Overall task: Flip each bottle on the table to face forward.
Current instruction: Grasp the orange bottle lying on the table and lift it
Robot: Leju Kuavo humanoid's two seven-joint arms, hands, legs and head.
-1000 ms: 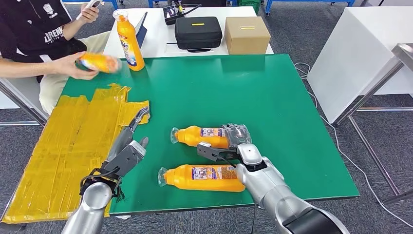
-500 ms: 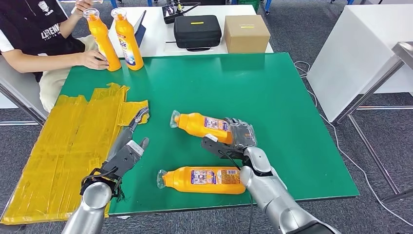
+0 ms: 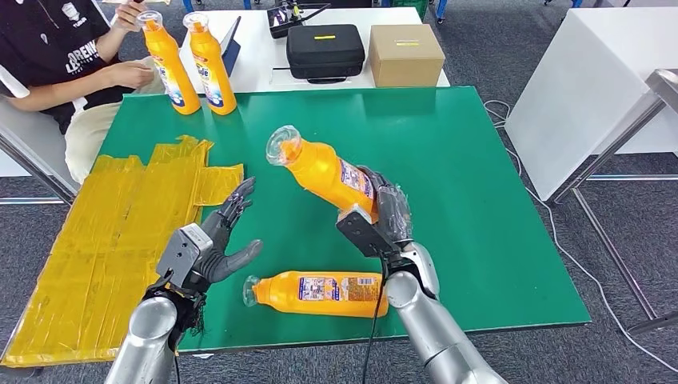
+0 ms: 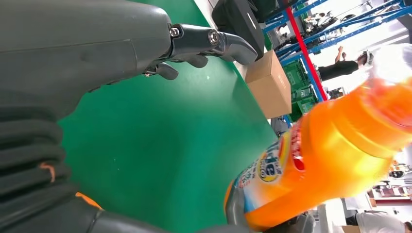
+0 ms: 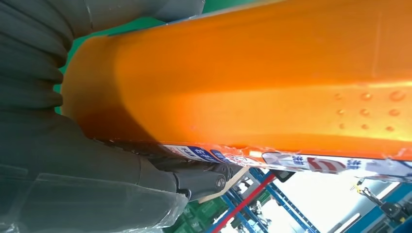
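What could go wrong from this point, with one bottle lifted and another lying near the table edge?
1. The right robot hand grips the lifted bottle at its base only, tilted with the cap high; it could slip or swing out.
2. The lying bottle rests just below that hand, close to the near edge of the table; a dropped bottle or a low wrist might knock it off.
3. The open left robot hand sits close by; both hands closing in together could collide.

Left hand (image 3: 209, 250) spread, right hand (image 3: 382, 220) clasped

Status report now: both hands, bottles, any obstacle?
Right hand grips tilted orange plastic bottle. Left hand open. Second orange bottle lies flat. No obstacle.
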